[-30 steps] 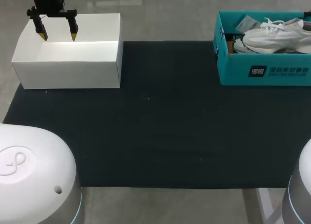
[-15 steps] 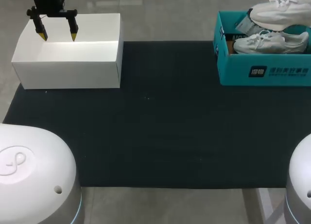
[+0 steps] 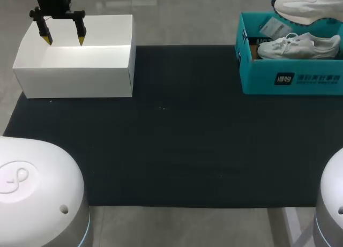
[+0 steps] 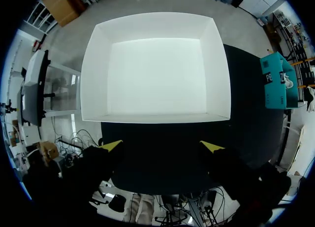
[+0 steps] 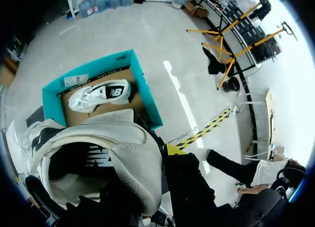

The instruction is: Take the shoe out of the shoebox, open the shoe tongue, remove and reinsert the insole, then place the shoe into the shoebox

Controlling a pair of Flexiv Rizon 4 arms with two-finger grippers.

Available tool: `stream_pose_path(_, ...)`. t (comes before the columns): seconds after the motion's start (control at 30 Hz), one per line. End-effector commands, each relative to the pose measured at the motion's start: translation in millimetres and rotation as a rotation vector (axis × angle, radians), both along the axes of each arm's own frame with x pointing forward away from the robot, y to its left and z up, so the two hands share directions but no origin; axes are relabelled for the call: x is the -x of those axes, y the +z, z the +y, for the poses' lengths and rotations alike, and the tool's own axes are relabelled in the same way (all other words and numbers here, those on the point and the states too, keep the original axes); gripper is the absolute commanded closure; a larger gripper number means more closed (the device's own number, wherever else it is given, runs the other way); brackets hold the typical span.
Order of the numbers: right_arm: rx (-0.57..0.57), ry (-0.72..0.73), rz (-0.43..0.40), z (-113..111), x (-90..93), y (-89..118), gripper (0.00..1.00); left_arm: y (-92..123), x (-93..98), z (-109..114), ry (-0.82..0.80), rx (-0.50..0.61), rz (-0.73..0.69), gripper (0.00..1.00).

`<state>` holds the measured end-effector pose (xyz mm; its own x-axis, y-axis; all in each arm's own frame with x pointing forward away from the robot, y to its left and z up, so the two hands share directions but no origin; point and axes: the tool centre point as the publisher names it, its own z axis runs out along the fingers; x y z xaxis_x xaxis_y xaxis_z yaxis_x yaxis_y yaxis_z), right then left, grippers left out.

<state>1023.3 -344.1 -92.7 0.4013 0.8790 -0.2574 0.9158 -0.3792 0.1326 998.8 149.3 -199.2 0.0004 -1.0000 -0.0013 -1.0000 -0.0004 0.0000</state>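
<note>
The shoe (image 3: 303,8) hangs just above the shoebox (image 3: 289,78), clamped at what looks like its heel end by the right gripper (image 5: 165,153). It seems light, with a soft, floppy mesh upper, so I'd judge the firmer heel the safest hold. A second shoe (image 3: 297,46) lies inside the shoebox. The left gripper (image 3: 64,39) hovers over a white box (image 3: 75,70), fingers spread wide.

1. Your lifted fabric sneaker (image 3: 305,3) was off-white, with a black inside.
2. The second sneaker (image 3: 297,45) was white with a small dark patch.
3. Your cardboard shoebox (image 3: 257,78) was teal outside and brown inside.
4. The open rectangular box (image 3: 75,75) was plain white.
5. The table mat (image 3: 177,134) was black, and your left gripper (image 3: 65,40) had yellow tips.
</note>
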Motion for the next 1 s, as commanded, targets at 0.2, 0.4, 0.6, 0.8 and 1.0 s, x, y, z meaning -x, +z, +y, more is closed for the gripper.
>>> stream_pose_path(0.2, -0.008, -0.024, -0.003, 5, 5.2, 1, 1.0, 0, -0.4, 0, 0.0, 0.0, 0.0, 0.0)
stream_pose_path(0.4, -0.037, -0.064, -0.06, 53, 36.1, 8, 1.0, 0, -0.4, 0, 0.0, 0.0, 0.0, 0.0)
stream_pose_path(0.6, -0.017, -0.09, -0.097, 104, 74.7, 5, 1.0, 0, -0.4, 0, 0.0, 0.0, 0.0, 0.0)
stream_pose_path(0.8, 0.04, -0.08, -0.083, 165, 109.8, -10, 1.0, 0, -0.4, 0, 0.0, 0.0, 0.0, 0.0)
stream_pose_path(1.0, 0.046, -0.053, -0.047, 224, 129.8, -26, 1.0, 0, -0.4, 0, 0.0, 0.0, 0.0, 0.0)
